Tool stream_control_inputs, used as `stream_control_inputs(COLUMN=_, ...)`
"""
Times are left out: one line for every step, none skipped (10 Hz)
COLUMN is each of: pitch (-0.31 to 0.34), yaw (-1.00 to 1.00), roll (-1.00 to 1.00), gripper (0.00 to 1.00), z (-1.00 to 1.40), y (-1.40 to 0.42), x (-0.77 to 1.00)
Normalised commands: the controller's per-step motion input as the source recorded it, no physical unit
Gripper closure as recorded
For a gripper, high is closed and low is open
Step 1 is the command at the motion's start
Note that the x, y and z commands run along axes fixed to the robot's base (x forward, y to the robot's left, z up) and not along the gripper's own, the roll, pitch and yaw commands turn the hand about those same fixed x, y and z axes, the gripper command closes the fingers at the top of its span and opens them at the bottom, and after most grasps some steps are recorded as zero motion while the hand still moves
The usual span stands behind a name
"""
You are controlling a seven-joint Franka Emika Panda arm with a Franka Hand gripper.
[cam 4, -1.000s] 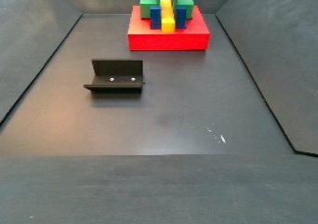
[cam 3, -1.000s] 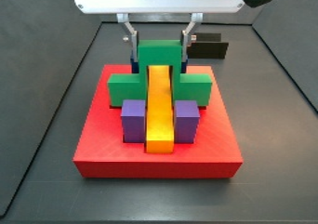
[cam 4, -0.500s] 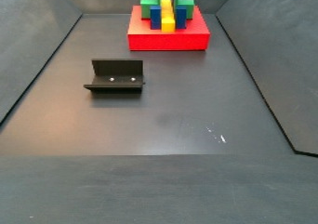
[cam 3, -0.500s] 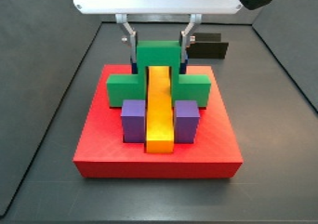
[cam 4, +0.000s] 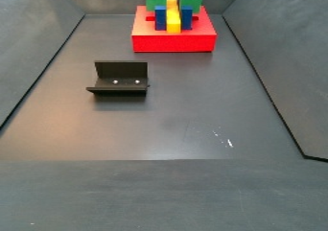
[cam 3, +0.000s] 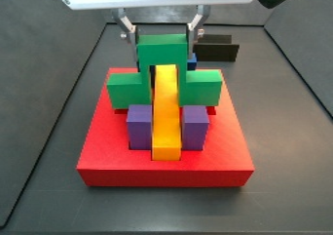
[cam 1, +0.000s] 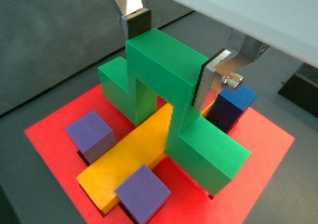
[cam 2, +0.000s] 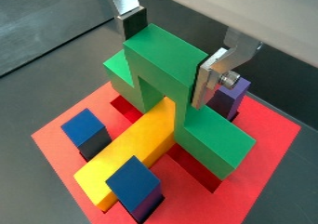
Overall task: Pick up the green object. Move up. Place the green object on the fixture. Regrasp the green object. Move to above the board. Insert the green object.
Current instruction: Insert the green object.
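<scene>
Straddling relation: the green object (cam 1: 174, 88) sits over the yellow bar (cam 1: 130, 158) on the board (cam 1: 267, 172), its tall central block between the two silver fingers, its arms running crosswise to the bar.
Wrist views: in both, the gripper (cam 2: 168, 51) has one finger (cam 1: 221, 74) flat against one side face of the block and the other finger (cam 2: 130, 21) at the opposite face; the jaws look clamped on the green object, though contact on the far finger is hard to confirm.
Side view, near the board: the gripper (cam 3: 163, 29) hangs at the board's far side, directly above the green object (cam 3: 163, 68); purple blocks (cam 3: 139, 125) flank the bar nearer the camera.
Side view, far off: the fixture (cam 4: 119, 79) stands well apart from the board (cam 4: 175, 40), on the near left floor; the green object (cam 4: 171, 0) is too small to judge its seating.
</scene>
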Motion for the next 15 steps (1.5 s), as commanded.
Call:
stream_control_inputs(pitch=0.129, yaw=0.18, roll=0.00, gripper=1.00, z=-0.25, y=0.00, x=0.07)
stream_control_inputs(pitch=0.091, yaw=0.24, roll=0.14, gripper=1.00, z=-0.12, y=0.04, x=0.12)
stream_control_inputs(pitch=0.114, yaw=0.32, roll=0.22, gripper=1.00, z=-0.06, y=0.06, x=0.19)
stream_control_inputs(pitch=0.169, yaw=0.43, roll=0.17, gripper=1.00, z=0.00, y=0.07, x=0.29)
stream_control_inputs(pitch=0.213, yaw=0.51, roll=0.17, gripper=1.00, z=0.07, y=0.04, x=0.30)
stream_control_inputs(pitch=0.119, yaw=0.25, roll=0.21, gripper=1.00, z=0.00, y=-0.08, x=0.10)
stream_control_inputs(pitch=0.163, yaw=0.00, roll=0.33, gripper=1.00, z=0.00, y=-0.12, x=0.00)
stream_control_inputs(pitch=0.124, yaw=-0.05, roll=0.29, gripper=1.00, z=0.00, y=-0.14, x=0.00)
stream_control_inputs(pitch=0.114, yaw=-0.08, roll=0.26, gripper=1.00, z=0.00, y=-0.11, x=0.00)
stream_control_inputs(pitch=0.146, yaw=-0.17, roll=0.22, gripper=1.00, z=0.00, y=-0.05, x=0.00)
stream_control_inputs(pitch=0.133, yaw=-0.26, roll=0.17, gripper=1.00, z=-0.01, y=-0.02, x=0.00)
stream_control_inputs(pitch=0.114, yaw=-0.23, roll=0.14, gripper=1.00, z=0.00, y=-0.01, x=0.00)
stream_control_inputs(pitch=0.107, yaw=-0.23, roll=0.14, gripper=1.00, z=-0.03, y=-0.05, x=0.00)
stream_control_inputs(pitch=0.113, yaw=-0.21, roll=0.15, gripper=1.00, z=-0.03, y=-0.06, x=0.02)
stream_control_inputs(pitch=0.076, yaw=-0.16, roll=0.15, gripper=1.00, z=-0.08, y=-0.10, x=0.00)
